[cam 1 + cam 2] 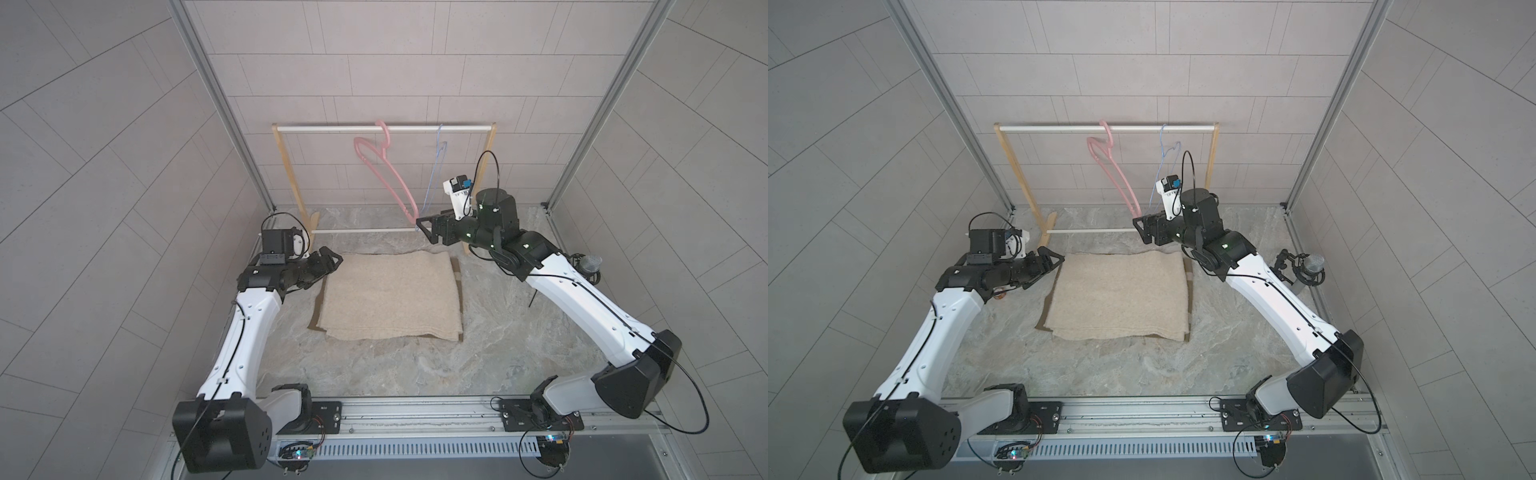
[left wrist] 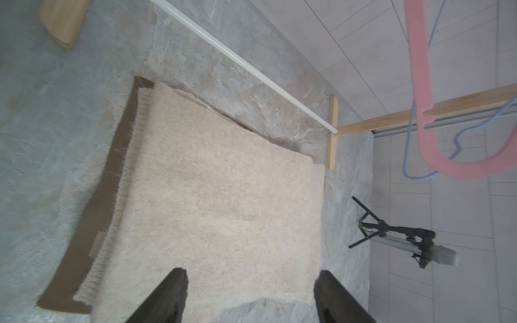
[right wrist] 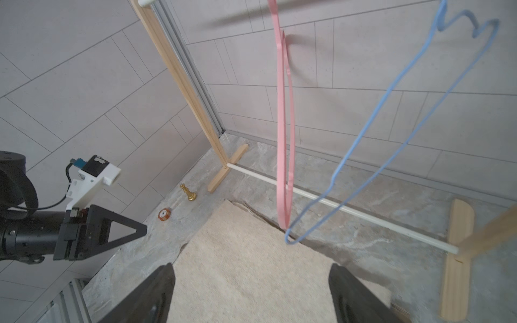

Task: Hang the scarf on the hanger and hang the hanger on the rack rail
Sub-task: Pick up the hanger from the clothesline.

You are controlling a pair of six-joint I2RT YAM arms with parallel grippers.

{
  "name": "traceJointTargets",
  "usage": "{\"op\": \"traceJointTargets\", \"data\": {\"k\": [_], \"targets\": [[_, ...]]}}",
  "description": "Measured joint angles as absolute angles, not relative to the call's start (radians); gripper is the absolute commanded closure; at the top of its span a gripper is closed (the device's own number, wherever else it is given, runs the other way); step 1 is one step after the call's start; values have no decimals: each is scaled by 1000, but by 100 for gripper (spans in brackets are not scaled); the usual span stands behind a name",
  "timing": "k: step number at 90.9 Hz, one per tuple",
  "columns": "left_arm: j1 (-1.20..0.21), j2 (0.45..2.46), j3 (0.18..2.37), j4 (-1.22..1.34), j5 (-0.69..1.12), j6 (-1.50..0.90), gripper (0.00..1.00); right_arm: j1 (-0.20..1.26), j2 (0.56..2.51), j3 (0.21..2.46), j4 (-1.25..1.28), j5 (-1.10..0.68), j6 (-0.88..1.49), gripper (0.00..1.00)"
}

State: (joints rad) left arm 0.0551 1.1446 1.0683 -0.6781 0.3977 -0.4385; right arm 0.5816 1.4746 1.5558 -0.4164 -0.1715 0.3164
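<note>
Two claws, both empty. My left gripper (image 1: 334, 261) has its jaws spread wide w/ nothing between them; in the left wrist view the two black fingers (image 2: 167, 296) frame bare cloth and a patch of table. It is held up above the table on the left side of the scarf (image 1: 386, 295), tips clear of the cloth. The scarf lies folded flat on the marble-look table (image 1: 374, 365), beige side up w/ a brown border showing along its left and right sides, between my two arms and just in front of the rack's lower white rail (image 1: 361, 230). None of it is on a hanger yet. My right gripper (image 1: 424, 229) is raised off the table near the scarf's far-right corner, jaws also apart and holding nothing. In both top views its tip lines up w/ the low end of the pink hanger (image 1: 388, 178), but the right wrist view shows that hanger out ahead of the fingers (image 3: 156, 293), not between them. The pink hanger hooks over the rack's top rail (image 1: 324, 129) and hangs skewed, long side slanting down toward my right claw. A thin blue hanger (image 3: 332, 181) hangs just beside it on the same rail. Off to my right stands a mic (image 1: 590, 262) on a small stand. By the left wall sit a gold chess piece (image 3: 191, 193) and a small orange disc (image 3: 165, 214).
</note>
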Motion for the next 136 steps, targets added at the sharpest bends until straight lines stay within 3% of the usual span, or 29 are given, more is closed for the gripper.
{"op": "traceJointTargets", "data": {"k": [28,52,75,94,111,136], "targets": [[55,1111,1031,-684,468,-460,27,596,1753,1822,-480,-140,225,37],[55,1111,1030,-698,464,-453,27,610,1857,1899,-541,-112,191,58],[55,1104,1030,-724,455,-445,27,611,1879,1946,-562,-66,189,100],[55,1081,1048,-741,456,-447,26,638,1887,1975,-573,9,179,100],[56,1032,1119,-769,440,-456,18,709,1863,1961,-566,131,119,100],[57,953,1287,-847,391,-463,14,807,1648,1722,-488,274,51,100]]}}
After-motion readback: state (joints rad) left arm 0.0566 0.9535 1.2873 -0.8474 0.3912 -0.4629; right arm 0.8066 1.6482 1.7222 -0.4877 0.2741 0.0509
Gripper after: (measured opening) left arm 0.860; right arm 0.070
